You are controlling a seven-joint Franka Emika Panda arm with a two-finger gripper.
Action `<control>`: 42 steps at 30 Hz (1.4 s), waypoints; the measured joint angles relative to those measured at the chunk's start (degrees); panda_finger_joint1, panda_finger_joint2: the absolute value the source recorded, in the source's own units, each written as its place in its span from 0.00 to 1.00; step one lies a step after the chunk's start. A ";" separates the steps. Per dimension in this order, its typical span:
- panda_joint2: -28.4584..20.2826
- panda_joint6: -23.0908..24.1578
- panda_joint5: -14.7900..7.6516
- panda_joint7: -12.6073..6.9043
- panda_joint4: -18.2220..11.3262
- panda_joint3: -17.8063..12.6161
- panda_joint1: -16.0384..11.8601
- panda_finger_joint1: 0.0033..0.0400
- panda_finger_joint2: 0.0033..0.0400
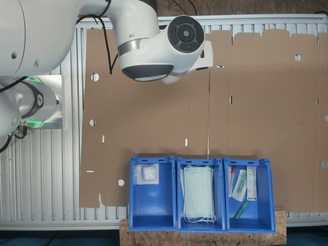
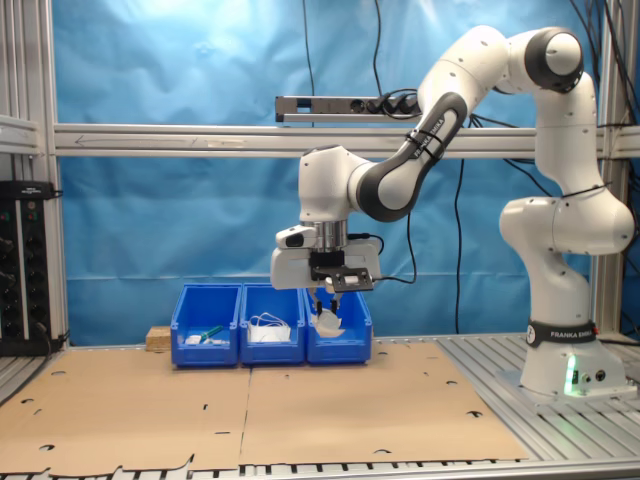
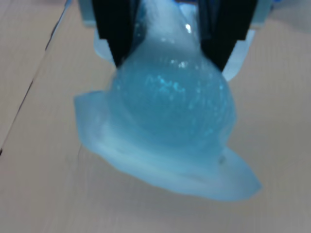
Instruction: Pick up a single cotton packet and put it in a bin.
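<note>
A clear-plastic cotton packet (image 3: 170, 121) with a white pad inside hangs pinched between my black fingers (image 3: 116, 34). My gripper (image 2: 325, 298) is shut on its top edge, and the packet (image 2: 326, 322) dangles above the brown cardboard (image 2: 300, 400). In the second exterior view it hangs in front of the rightmost blue bin (image 2: 357, 335). Another cotton packet (image 1: 147, 174) lies in the blue bin (image 1: 134, 205) at the first exterior view's left. In the first exterior view the arm's wrist (image 1: 164, 46) covers the gripper.
Three blue bins stand in a row at the cardboard's edge. The middle one (image 1: 179, 205) holds pale green face masks (image 1: 198, 195). The third (image 1: 266, 205) holds long wrapped items (image 1: 240, 185). The arm's base (image 2: 565, 370) stands on the slatted metal table.
</note>
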 joint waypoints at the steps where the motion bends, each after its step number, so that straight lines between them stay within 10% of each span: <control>1: -0.50 -0.57 -0.87 0.00 0.00 -0.43 -0.02 0.11 0.11; 42: -12.84 -9.49 -33.86 0.00 3.18 -23.35 -5.42 0.11 0.11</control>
